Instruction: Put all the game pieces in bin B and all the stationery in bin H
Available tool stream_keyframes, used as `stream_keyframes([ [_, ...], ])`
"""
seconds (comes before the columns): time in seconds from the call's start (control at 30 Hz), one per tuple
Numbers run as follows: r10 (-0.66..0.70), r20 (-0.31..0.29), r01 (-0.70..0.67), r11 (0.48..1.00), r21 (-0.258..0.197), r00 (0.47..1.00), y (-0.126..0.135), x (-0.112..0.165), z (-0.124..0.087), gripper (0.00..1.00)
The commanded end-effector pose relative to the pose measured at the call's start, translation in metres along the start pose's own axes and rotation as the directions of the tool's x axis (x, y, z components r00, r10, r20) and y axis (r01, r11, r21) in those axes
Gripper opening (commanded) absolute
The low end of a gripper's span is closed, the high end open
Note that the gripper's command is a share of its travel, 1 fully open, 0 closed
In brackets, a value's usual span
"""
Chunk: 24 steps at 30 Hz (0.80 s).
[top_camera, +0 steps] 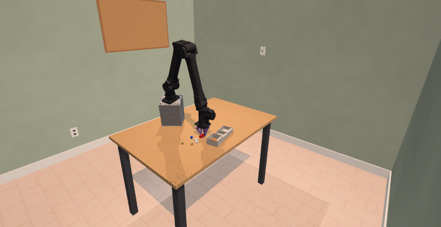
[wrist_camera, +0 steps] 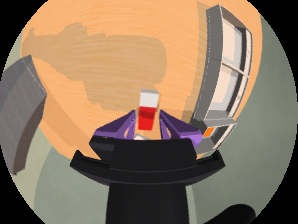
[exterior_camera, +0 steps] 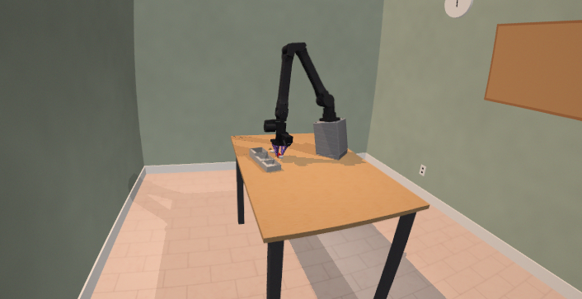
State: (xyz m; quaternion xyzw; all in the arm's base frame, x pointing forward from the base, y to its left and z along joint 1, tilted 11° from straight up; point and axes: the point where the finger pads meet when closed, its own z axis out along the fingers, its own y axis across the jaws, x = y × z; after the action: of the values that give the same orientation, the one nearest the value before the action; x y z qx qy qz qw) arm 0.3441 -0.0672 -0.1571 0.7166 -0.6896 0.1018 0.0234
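My gripper (top_camera: 202, 131) hangs low over the table, just left of the grey row of bins (top_camera: 220, 135). Its purple fingers are partly open. In the wrist view a small red and white block (wrist_camera: 147, 116) lies on the table between the fingertips; I cannot tell whether they touch it. The block also shows in the top view (top_camera: 201, 136). A blue piece (top_camera: 191, 137), a white die (top_camera: 195, 140) and two tiny dark pieces (top_camera: 182, 142) (top_camera: 192, 144) lie to its left. An orange thing (top_camera: 213, 139) sits in the nearest bin compartment. The bin letters are not readable.
The row of bins (wrist_camera: 222, 70) has three compartments and stands near the table's edge, also seen in the exterior view (exterior_camera: 265, 159). The arm's grey base block (top_camera: 171, 110) stands at the back of the table.
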Motion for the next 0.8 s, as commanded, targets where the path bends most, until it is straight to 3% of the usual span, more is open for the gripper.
stream_keyframes([
  [0.0, -0.003, 0.008, 0.003, 1.000, -0.017, 1.000, 0.011, 0.000, 0.008, 0.37],
  [0.77, -0.001, 0.007, 0.001, 1.000, -0.013, 1.000, 0.001, 0.002, 0.010, 0.37],
])
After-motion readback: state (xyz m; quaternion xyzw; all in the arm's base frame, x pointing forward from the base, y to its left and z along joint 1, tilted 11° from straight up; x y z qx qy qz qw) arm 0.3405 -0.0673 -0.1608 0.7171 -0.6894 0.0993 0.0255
